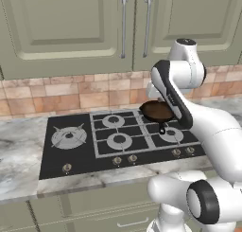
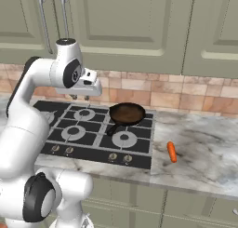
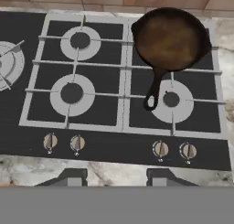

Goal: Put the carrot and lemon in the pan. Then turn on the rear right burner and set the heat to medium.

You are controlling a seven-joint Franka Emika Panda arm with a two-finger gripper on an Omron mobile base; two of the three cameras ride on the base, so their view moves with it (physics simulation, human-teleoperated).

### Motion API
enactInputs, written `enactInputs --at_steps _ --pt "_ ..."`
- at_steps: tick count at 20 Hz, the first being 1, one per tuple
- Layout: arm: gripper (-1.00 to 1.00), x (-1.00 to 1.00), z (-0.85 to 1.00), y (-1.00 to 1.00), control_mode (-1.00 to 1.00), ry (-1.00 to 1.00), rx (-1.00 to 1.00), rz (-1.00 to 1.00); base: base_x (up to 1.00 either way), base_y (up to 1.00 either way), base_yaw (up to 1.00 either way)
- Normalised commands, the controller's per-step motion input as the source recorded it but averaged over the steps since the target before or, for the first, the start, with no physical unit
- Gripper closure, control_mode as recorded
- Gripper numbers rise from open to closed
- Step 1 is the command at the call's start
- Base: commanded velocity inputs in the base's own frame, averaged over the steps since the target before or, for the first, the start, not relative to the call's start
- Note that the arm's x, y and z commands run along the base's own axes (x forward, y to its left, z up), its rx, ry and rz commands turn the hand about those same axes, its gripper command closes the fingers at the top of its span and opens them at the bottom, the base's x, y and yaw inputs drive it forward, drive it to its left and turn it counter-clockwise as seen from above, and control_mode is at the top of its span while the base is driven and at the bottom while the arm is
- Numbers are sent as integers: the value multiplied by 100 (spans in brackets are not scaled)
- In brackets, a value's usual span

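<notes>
Marble counter (image 1: pixel 19 150) w/ black cooktop (image 1: pixel 80 153); pan (image 1: pixel 157 111) sits at stove's 2 o'clock. Right base: carrot (image 2: pixel 172 151) on counter, 4 o'clock from pan; gripper (image 2: pixel 80 97) hangs over stove's rear left, empty. Hand view: fingertips (image 3: pixel 73 177) well apart, pinching nothing; pan's handle (image 3: pixel 152 91) points to 6.

Lighting's pretty flat and even everywhere, typical render look, with no hard glare. The pan (image 3: pixel 171 38) has a soft brownish sheen inside. Everything's a bit low-res and soft, shadows barely there.
</notes>
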Motion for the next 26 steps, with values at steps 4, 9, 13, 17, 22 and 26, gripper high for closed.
enactInputs --at_steps 4,9,13,17,22,26 --pt "-100 -10 0 35 -100 0 0 0 0 0 0" --pt "-100 -28 -14 98 -100 0 0 4 0 0 0" --pt "-100 -60 -14 100 -100 0 0 8 0 0 0" --pt "-100 -77 -22 100 -100 0 0 7 0 0 0" --pt "-100 -24 -36 100 -100 0 0 2 0 0 0" --pt "-100 1 -22 82 -100 0 2 0 0 0 0"
